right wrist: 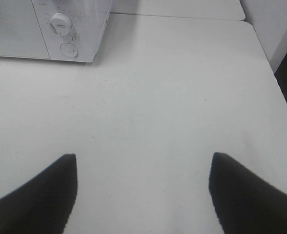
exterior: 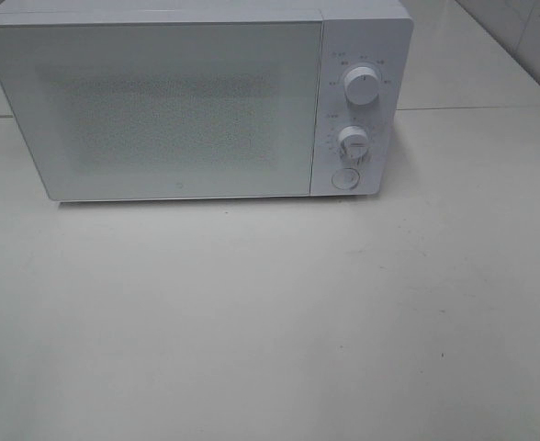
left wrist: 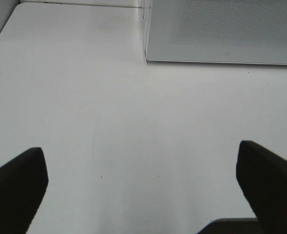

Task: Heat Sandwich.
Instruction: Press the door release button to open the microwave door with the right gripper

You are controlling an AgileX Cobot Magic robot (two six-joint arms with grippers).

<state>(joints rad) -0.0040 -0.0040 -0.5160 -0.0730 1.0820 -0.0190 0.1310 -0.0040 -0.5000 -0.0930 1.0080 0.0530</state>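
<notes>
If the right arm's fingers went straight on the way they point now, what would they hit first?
Most likely the bare white table: the right gripper, fingers open and empty, points down at it. The microwave stands off to one side of that line, though depth is unclear.

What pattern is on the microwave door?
Whitish with a fine dotted mesh; the microwave door shows best in the exterior high view.
</notes>
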